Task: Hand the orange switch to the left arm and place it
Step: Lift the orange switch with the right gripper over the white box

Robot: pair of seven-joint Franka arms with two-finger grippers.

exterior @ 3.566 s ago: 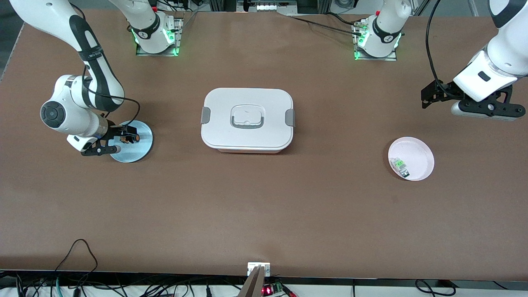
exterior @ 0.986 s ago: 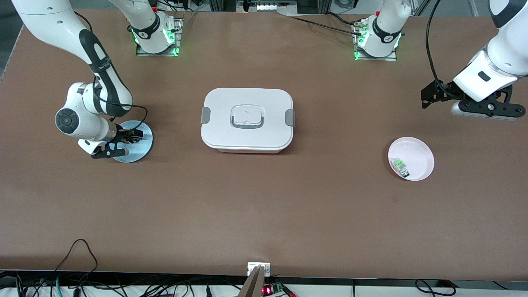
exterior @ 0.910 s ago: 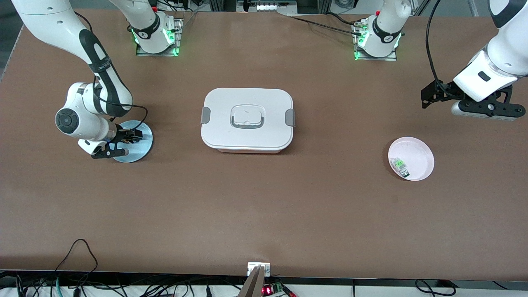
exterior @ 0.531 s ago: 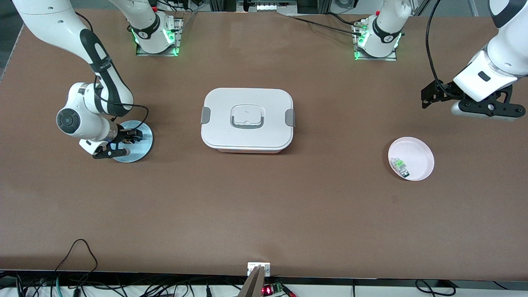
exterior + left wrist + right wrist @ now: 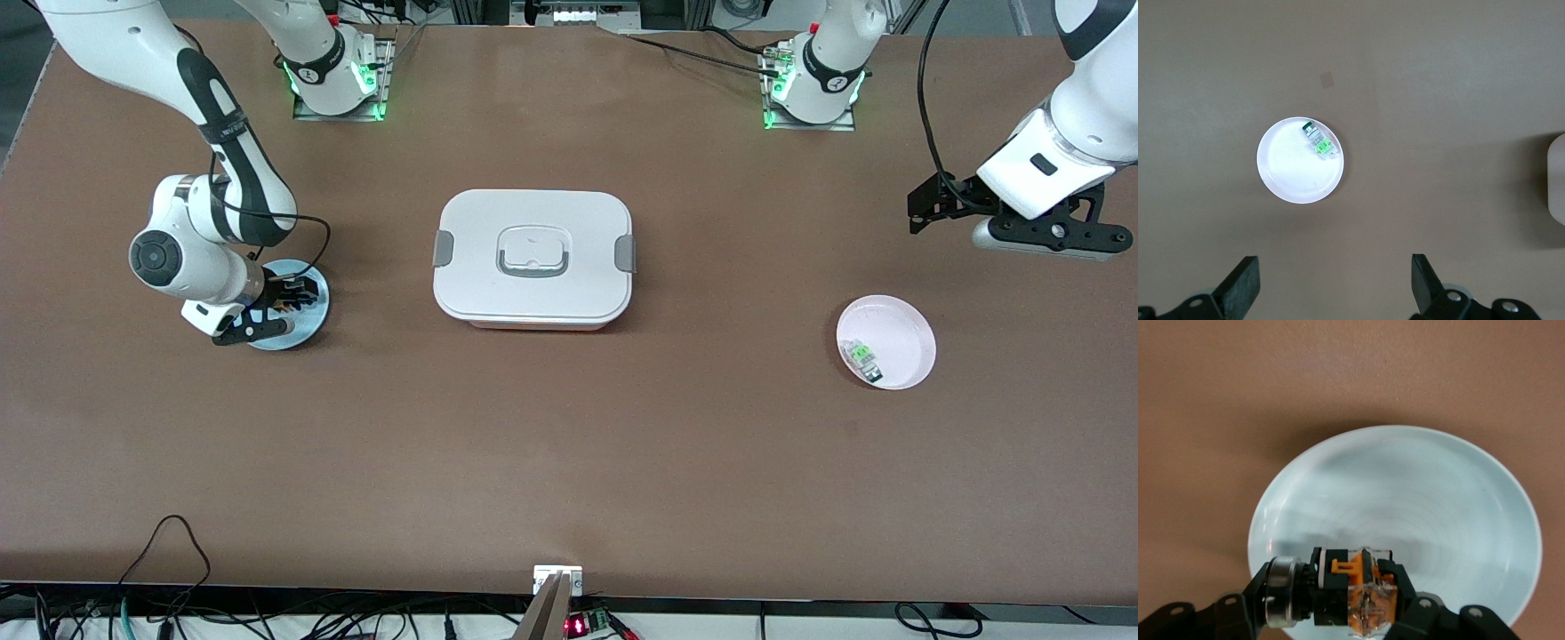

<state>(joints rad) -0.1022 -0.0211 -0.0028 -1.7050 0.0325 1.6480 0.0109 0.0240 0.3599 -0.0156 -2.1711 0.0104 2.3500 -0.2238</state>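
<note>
Front view: right gripper (image 5: 286,299) low over blue plate (image 5: 307,322) at right arm's end of counter (image 5: 569,462), fingers clamped on orange switch (image 5: 283,302). White box (image 5: 533,258) mid-counter. Left gripper (image 5: 925,206) waits above counter near pink plate (image 5: 902,333).

Left wrist view: fingers (image 5: 1245,287) spread wide, pink plate with green component (image 5: 1318,139) below.

Right wrist view: orange switch pinched between fingers (image 5: 1418,610) just above blue plate.
</note>
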